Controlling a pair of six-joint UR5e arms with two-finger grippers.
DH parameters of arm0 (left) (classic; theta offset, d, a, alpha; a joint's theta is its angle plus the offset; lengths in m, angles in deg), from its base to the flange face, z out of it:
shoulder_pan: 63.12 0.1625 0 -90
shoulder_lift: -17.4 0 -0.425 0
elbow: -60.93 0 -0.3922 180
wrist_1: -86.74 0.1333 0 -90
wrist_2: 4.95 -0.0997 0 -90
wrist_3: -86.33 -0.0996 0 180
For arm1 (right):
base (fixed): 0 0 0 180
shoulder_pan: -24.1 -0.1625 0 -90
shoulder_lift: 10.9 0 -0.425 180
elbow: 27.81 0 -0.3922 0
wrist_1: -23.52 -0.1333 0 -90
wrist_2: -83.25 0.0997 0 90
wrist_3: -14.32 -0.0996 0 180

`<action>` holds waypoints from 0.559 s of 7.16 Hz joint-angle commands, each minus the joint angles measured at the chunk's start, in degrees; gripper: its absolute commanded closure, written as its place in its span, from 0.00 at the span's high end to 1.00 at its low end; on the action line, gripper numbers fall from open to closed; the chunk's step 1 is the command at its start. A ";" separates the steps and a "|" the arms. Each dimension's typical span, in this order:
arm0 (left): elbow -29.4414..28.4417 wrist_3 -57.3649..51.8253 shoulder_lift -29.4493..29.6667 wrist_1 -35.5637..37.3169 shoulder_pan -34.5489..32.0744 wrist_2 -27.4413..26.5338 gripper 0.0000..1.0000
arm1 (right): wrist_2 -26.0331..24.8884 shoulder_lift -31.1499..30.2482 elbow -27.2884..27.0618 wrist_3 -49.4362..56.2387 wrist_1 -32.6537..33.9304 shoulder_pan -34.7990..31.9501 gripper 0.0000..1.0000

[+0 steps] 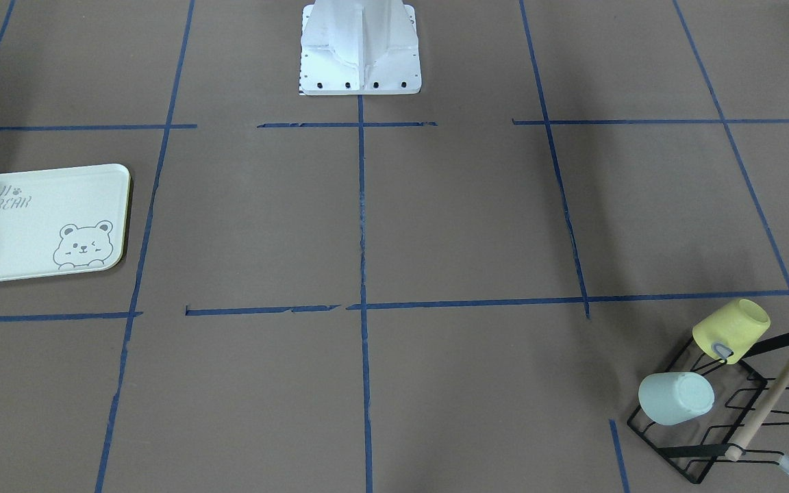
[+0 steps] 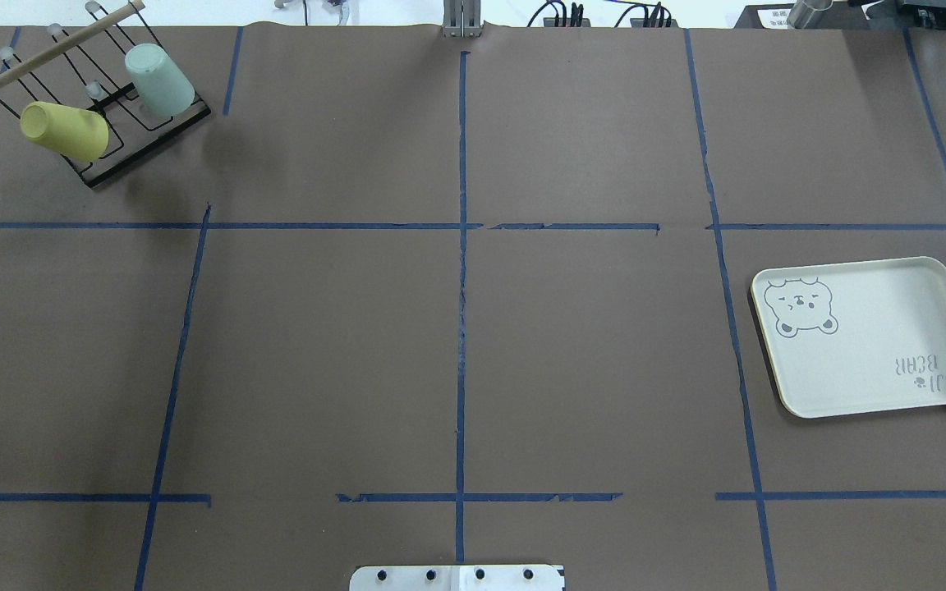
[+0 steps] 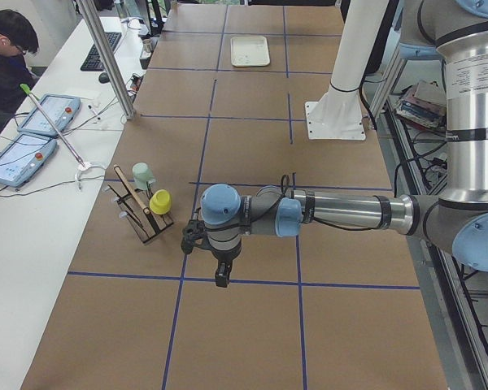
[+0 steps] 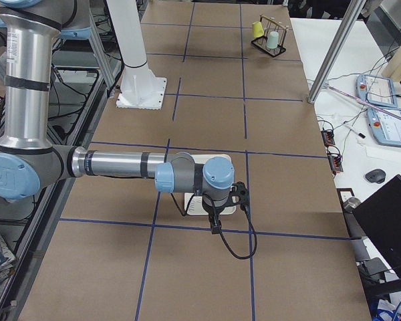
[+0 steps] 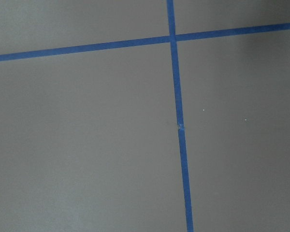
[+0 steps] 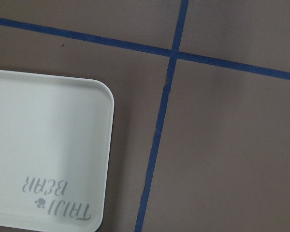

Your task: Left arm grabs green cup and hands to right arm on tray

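Note:
The green cup hangs mouth-down on a prong of a black wire rack, next to a yellow cup. In the overhead view the green cup is at the far left corner. The tray lies flat and bare on the right side, and it also shows in the right wrist view. My left gripper shows only in the exterior left view, held above the table short of the rack. My right gripper shows only in the exterior right view, held over the bare table beside the tray. I cannot tell whether either is open or shut.
The rack has a wooden bar across its top. A white post stands at the middle of the table's edge. Blue tape lines grid the brown table. An operator sits at a side desk with tablets.

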 commanded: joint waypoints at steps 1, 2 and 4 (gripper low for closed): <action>-1.40 0.28 6.50 -6.46 0.45 0.15 1.00 | 0.00 0.24 -0.26 -0.09 0.00 0.09 1.00; -2.89 0.63 12.45 -5.70 0.80 0.59 1.00 | 0.00 0.24 -0.26 -0.09 0.00 0.09 1.00; -3.17 17.15 18.89 -6.39 6.64 0.16 1.00 | 0.09 0.15 -0.26 -0.09 0.09 0.17 1.00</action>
